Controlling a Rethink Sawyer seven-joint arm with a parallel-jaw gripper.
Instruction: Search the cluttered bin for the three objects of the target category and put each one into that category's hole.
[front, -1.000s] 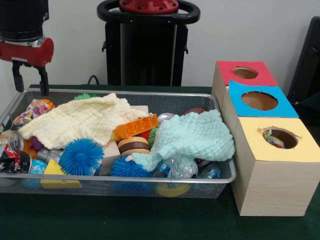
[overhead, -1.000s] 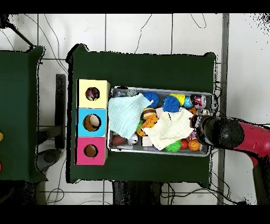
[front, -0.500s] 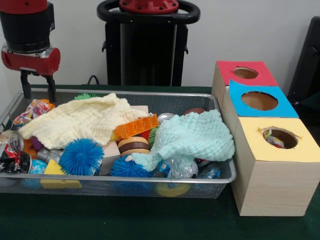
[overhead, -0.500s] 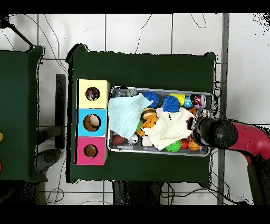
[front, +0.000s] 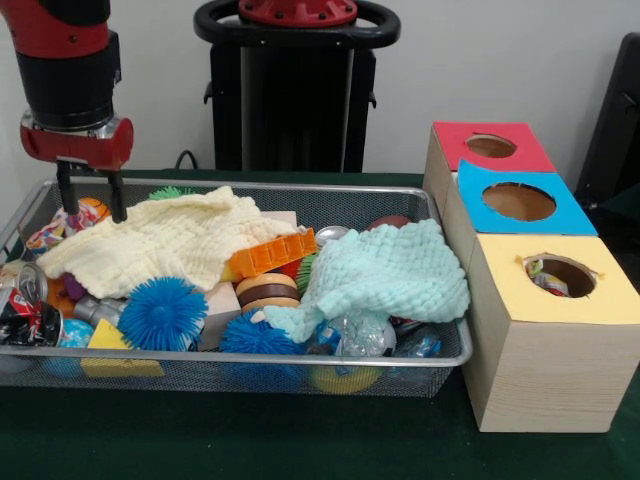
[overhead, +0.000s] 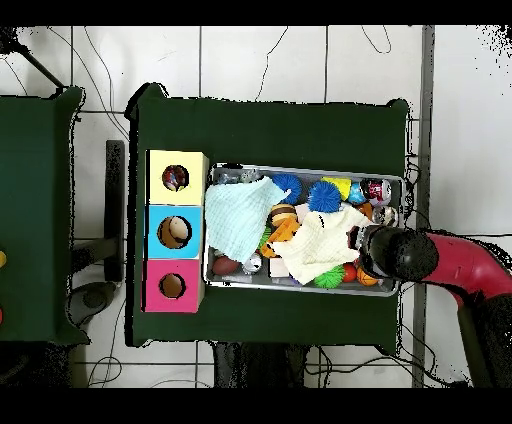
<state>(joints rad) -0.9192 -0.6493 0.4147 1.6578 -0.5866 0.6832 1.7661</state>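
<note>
My gripper (front: 91, 203) hangs open over the far left corner of the wire bin (front: 300, 352), its fingertips just above the edge of a pale yellow cloth (front: 165, 240). Nothing is held. An orange ball and a crinkled wrapper (front: 72, 214) lie right behind the fingers. In the overhead view the arm's head (overhead: 398, 252) covers the gripper at the bin's right end. Three wooden boxes stand beside the bin, with a red top (front: 450, 140), a blue top (front: 575, 222) and a yellow top (front: 600, 305). Something small lies in the yellow hole (front: 555, 278).
A mint cloth (front: 385, 272) covers the bin's right half. Around the cloths lie blue spiky balls (front: 162, 313), an orange toothed block (front: 272, 253), a brown and cream round toy (front: 267, 290), a crushed can (front: 22, 300) and a yellow wedge (front: 110, 345). The cloths hide what is beneath.
The gripper has come down and moved right in the front view, from above the bin's far left rim to just over the yellow cloth's edge. The objects have not moved.
</note>
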